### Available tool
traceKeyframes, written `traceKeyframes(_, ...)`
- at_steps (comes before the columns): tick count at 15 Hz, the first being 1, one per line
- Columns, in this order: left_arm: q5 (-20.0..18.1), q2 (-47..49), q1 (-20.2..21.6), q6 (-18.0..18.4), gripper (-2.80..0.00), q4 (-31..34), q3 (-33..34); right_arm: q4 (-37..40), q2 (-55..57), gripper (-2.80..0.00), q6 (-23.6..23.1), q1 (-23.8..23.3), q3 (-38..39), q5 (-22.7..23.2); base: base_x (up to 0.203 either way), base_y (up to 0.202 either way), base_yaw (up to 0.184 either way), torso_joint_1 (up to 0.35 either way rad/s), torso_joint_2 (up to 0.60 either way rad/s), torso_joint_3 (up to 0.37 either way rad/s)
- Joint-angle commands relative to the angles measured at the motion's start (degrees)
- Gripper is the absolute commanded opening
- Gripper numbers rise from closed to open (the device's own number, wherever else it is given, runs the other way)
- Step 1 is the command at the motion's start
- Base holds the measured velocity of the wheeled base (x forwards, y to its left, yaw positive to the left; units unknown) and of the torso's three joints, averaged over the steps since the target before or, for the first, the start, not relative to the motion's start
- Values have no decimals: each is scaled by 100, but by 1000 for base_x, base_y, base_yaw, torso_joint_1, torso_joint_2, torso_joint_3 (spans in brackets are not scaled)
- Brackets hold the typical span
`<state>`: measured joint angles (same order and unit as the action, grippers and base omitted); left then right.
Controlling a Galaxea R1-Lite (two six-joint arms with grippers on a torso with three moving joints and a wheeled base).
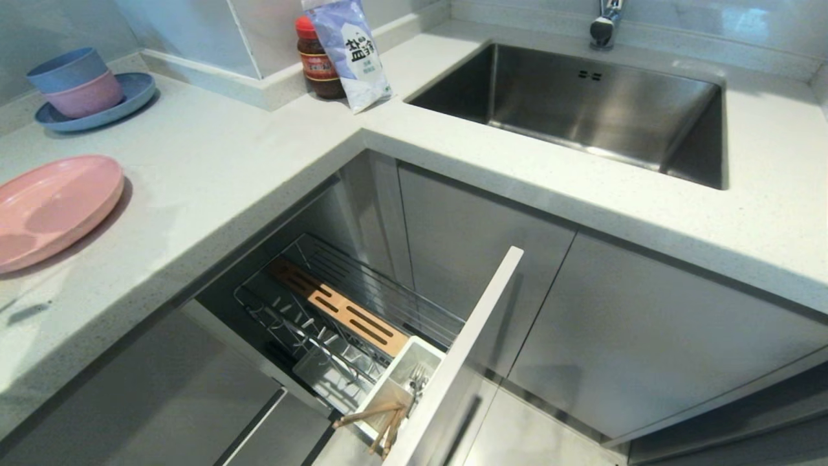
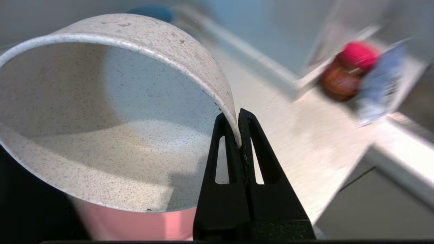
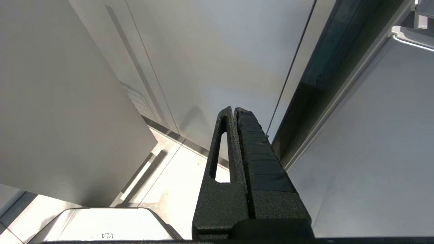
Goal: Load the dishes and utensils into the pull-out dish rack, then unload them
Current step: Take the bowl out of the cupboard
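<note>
One bowl (image 2: pixel 101 112), off-white and speckled, is pinched by its rim in the left gripper (image 2: pixel 239 125); the jaws are clamped on the rim wall, one finger inside, one outside. The bowl hangs tilted, its mouth turned toward the wrist camera, with a strip of the pink plate (image 2: pixel 135 223) showing just under it. The left arm is outside the head view, so the bowl's height above the desk (image 1: pixel 213 162) cannot be told.

The plate (image 1: pixel 52 207) lies flat on the desk at the robot's far left. The rack (image 1: pixel 336 310) is pulled out below the desk corner, lower than the bowl and toward the robot's right of the plate. My read: either the bowl goes down and rightward into the prongs (image 1: pixel 304 330), or it is just out and headed for the desk; I cannot tell which. The left arm is the nearer one either way.

The chopsticks (image 1: pixel 378 424) and fork (image 1: pixel 417 382) stand in the white cutlery cup (image 1: pixel 404 382) at the rack's front end, just behind the grey front panel (image 1: pixel 466 349). The chopsticks lean out over the cup's edge toward the robot. A wood strip (image 1: pixel 349 314) runs along the rack's long axis, and the prong rows beside it look bare.

Room: the desk overhangs the rack's back part, so a drop has to clear that edge. Blue and pink bowls (image 1: pixel 77 81) on a blue plate (image 1: pixel 97 107) sit well apart at the back. A sauce jar (image 1: pixel 318 61) and salt bag (image 1: pixel 352 52) stand by the sink (image 1: pixel 582 110).

The right gripper (image 3: pixel 235 113) is parked low by the cabinet doors (image 3: pixel 210 61), jaws together, empty.
</note>
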<state>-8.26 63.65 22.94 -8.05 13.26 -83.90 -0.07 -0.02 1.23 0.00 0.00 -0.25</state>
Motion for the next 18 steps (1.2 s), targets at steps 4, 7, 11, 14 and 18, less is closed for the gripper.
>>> traceKeyframes(4, -385, 778, 998, 859, -280, 2834, -1413, -1, -15, -280, 0, 0, 9, -1, 0, 0, 0, 0, 0, 0)
traceKeyframes(7, -454, 1433, 1010, 1096, -280, 4432, -2500, -1, -15, -280, 0, 0, 9, -1, 0, 0, 0, 0, 0, 0)
traceKeyframes(11, -496, 2073, 860, 1299, -280, 4607, -2692, -1, -15, -280, 0, 0, 9, -1, 0, 0, 0, 0, 0, 0)
traceKeyframes(14, -510, 2307, 523, 1306, -280, 4654, -2676, -1, -15, -280, 0, 0, 9, -1, 0, 0, 0, 0, 0, 0)
traceKeyframes(18, -519, 2485, 370, 1306, -280, 4668, -2675, -1, -15, -280, 0, 0, 9, -1, 0, 0, 0, 0, 0, 0)
